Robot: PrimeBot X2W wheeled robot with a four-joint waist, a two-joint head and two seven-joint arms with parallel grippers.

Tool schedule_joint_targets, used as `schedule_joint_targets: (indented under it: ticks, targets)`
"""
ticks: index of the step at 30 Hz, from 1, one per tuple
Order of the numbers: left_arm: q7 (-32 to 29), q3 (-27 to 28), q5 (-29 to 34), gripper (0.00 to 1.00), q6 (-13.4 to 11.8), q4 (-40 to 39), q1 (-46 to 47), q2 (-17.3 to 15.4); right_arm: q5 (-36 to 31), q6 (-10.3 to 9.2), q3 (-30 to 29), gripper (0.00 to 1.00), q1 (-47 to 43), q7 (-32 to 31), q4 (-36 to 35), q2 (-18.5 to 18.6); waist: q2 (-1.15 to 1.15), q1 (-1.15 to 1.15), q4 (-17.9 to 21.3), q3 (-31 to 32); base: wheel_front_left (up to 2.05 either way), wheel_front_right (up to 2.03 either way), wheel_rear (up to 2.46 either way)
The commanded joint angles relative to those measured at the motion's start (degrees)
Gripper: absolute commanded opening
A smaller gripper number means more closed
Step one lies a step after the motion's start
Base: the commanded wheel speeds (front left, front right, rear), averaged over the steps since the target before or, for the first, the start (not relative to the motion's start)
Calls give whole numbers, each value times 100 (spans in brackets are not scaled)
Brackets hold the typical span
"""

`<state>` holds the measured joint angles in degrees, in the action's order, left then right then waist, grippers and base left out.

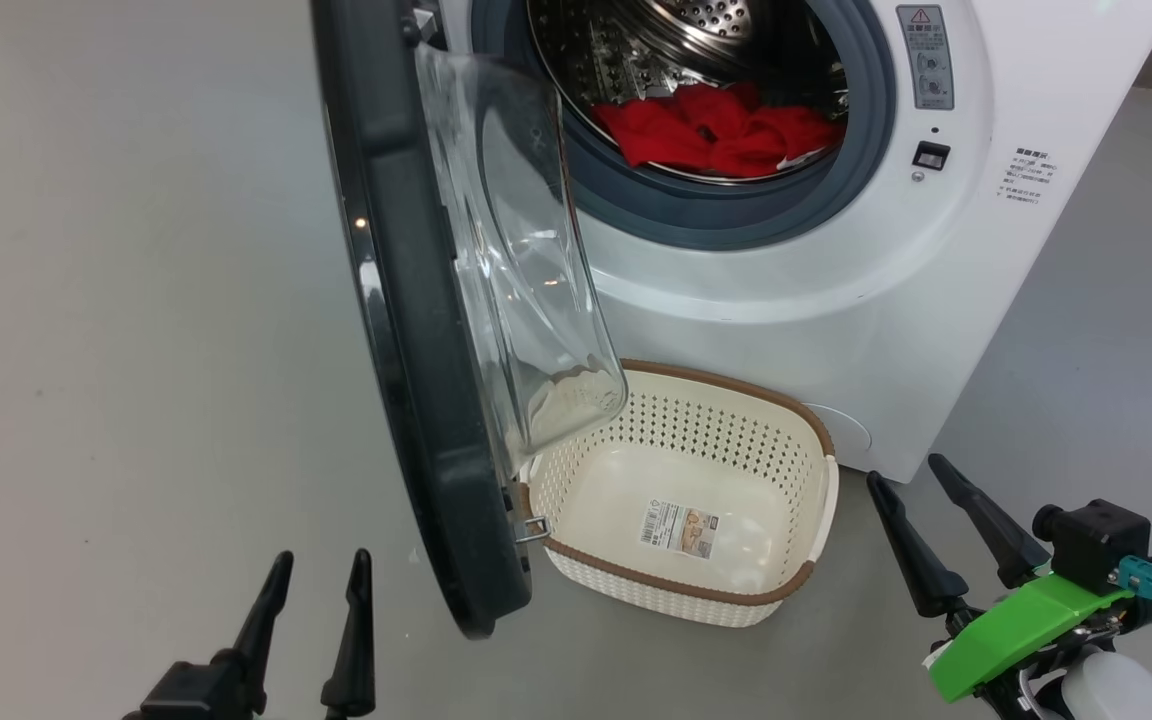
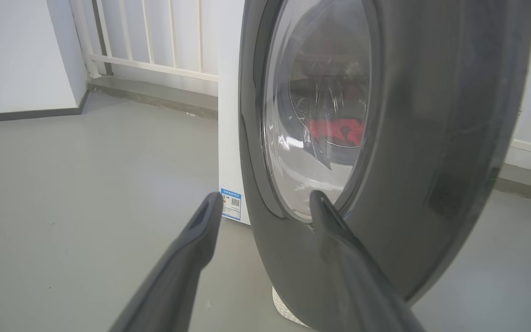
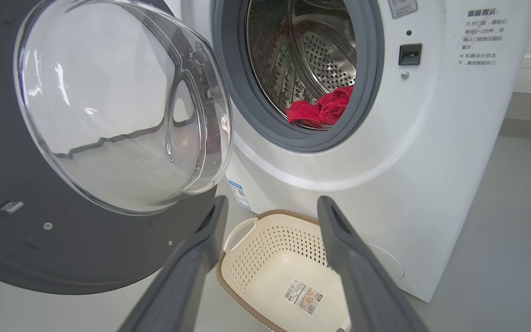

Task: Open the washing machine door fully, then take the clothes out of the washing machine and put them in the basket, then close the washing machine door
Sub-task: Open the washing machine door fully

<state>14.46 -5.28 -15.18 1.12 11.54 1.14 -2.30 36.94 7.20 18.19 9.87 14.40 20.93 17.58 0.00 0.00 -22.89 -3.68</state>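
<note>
The washing machine (image 1: 836,300) stands on the grey floor (image 1: 136,350), its round opening uncovered. The washing machine door (image 1: 406,350) is swung out on the robot's left side, nearly edge-on in the head view. Its black ring faces left and its clear glass dome bulges right, toward the drum. The door's lower edge hangs over the left end of the basket (image 1: 696,420).

The basket sits upright on the floor just before the machine, below the opening. Its long axis runs along the machine's front, and a label sticker (image 1: 679,528) lies on its bare bottom. The clothes (image 1: 726,135) lie as a red heap at the front bottom of the drum, just behind the grey gasket, with a sliver of white at their right edge.

The left gripper (image 1: 323,555) has its fingers spread and holds nothing. It points at the door's outer face near the lower rim; whether a finger touches the ring cannot be told. The right gripper (image 1: 905,469) is likewise spread and empty, over the floor right of the basket, pointing toward the machine's lower front.
</note>
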Motion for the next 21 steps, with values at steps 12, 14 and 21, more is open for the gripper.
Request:
schedule_joint_targets:
  ticks: [12, 14, 21]
  targets:
    - [54, 222, 68, 100, 45, -184, 109, -58, -650, 29, -461, 100, -302, 60, -582, -223, 0, 0, 16, 5, 0, 0, 0]
    - [54, 210, 66, 100, 46, -180, 111, -58, -676, 29, -462, 100, -345, 60, -531, -244, 0, 0, 10, 9, 0, 0, 0]
    - [54, 173, 46, 100, 34, -160, 126, -58, -805, 29, -460, 100, -447, 60, -375, -291, 0, 0, -11, 8, 0, 0, 0]
